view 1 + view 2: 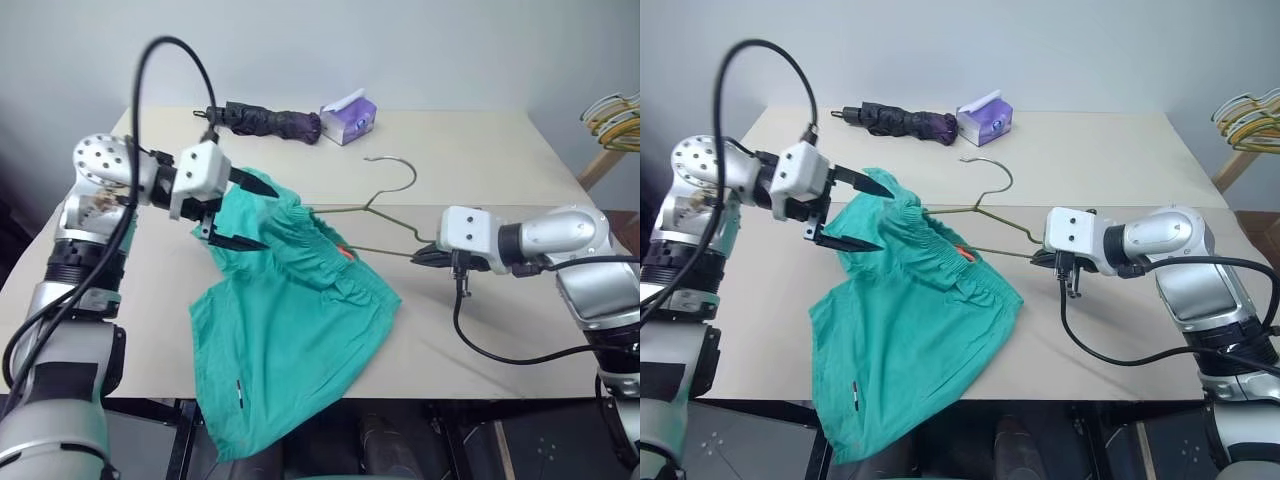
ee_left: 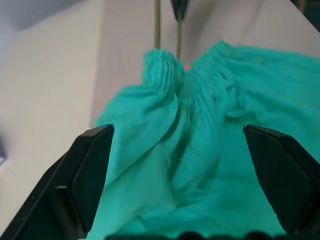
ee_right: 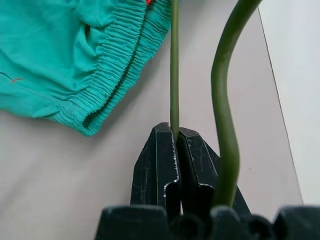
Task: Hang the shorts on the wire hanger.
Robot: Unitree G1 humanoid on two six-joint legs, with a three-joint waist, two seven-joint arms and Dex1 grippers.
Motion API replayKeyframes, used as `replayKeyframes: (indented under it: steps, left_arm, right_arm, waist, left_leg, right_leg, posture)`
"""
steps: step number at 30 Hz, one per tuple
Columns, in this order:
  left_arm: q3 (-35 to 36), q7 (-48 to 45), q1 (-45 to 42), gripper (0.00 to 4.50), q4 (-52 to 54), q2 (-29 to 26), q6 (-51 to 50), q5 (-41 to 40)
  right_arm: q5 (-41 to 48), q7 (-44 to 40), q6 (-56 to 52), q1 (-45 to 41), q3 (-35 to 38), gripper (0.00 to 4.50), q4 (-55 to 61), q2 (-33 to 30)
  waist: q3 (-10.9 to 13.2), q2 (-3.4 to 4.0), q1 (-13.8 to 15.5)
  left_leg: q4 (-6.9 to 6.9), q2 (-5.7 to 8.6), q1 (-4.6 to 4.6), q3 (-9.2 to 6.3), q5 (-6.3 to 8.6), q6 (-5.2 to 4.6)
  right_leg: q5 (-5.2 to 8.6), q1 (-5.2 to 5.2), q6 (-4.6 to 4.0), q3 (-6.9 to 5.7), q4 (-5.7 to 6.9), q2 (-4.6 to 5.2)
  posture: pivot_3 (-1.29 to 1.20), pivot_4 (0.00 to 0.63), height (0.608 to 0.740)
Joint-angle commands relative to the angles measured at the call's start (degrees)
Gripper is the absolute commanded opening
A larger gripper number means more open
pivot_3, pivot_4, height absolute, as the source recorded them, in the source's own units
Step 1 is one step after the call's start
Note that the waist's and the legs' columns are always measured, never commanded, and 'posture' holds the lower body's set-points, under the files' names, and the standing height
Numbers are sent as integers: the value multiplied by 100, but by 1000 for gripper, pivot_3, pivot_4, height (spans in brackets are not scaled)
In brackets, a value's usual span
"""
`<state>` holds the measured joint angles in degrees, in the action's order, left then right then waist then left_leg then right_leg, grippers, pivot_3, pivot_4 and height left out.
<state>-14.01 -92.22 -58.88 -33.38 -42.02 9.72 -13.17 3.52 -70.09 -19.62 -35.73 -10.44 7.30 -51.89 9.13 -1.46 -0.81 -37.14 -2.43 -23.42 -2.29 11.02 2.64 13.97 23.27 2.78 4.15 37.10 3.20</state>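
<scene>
Two grippers, left gripper (image 1: 243, 213) spread over shorts (image 1: 290, 320), right gripper (image 3: 176, 145) pinching wire hanger (image 3: 174, 65).

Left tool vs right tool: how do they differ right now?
Left tool is open, holding nothing, at the shorts; right tool is shut on the wire hanger. The left points toward the waistband; the right sits at the hanger's bare corner. Both have black fingers.

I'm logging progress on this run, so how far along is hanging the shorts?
Done: the right pincer is shut on the wire hanger, whose far end has entered the gathered waistband of the shorts.
In hand: the left pincer is open at the bunched edge of the shorts, not gripping yet.
Left: the shorts mostly lie on the table with one leg over its front edge, so they aren't hanging.
</scene>
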Motion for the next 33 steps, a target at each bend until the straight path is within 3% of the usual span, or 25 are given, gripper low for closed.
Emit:
replayKeyframes:
  steps: [1, 5, 17, 21, 27, 33]
  left_arm:
    - [-242, 7, -372, 4485, -577, 163, 767, 435]
    - [-312, 271, -567, 3946, -1264, 506, 1316, 960]
    - [-46, 299, -499, 212, -1340, 700, 1194, 1015]
    - [59, 57, -428, 50, -1157, 691, 884, 861]
    - [210, -28, -124, 0, -612, 491, 372, 570]
    - [295, -28, 172, 0, -151, 202, -75, 309]
  right_arm:
    - [145, -104, -38, -169, 131, 0, 316, -87]
    - [364, -198, -312, -237, 209, 0, 522, -41]
    - [762, -264, -772, -307, 343, 0, 774, -80]
    - [842, -273, -731, -309, 336, 0, 783, -63]
    - [817, 110, -899, -64, 665, 1585, 614, -214]
    - [883, 601, -1163, 633, 1428, 3691, 245, -532]
  waist:
    - [0, -1, -2]
    - [-1, -1, -6]
    - [-1, -1, -53]
    - [-1, -1, -81]
    - [-1, -1, -113]
    - [-1, -1, -116]
  left_leg:
    - [0, 0, 0, 0, 0, 0]
    - [0, 1, -1, -1, 0, -1]
    - [-2, 0, -5, -1, 1, -2]
    - [-2, 0, -5, -1, 1, -2]
    - [-2, 1, -7, -6, 1, -3]
    - [-3, 1, -7, -6, 1, -3]
  right_leg:
    - [0, 0, 0, 0, 0, 0]
    - [-1, 0, -2, 0, 0, 0]
    - [-5, 6, -6, 0, 6, 1]
    - [-5, 6, -6, 0, 6, 1]
    - [-4, 6, -6, -1, 8, 2]
    - [-5, 6, -7, -2, 10, 2]
  posture:
    - [21, 48, 740]
    - [11, 48, 740]
    - [0, 51, 740]
    - [0, 51, 740]
    - [9, 59, 740]
    - [8, 67, 740]
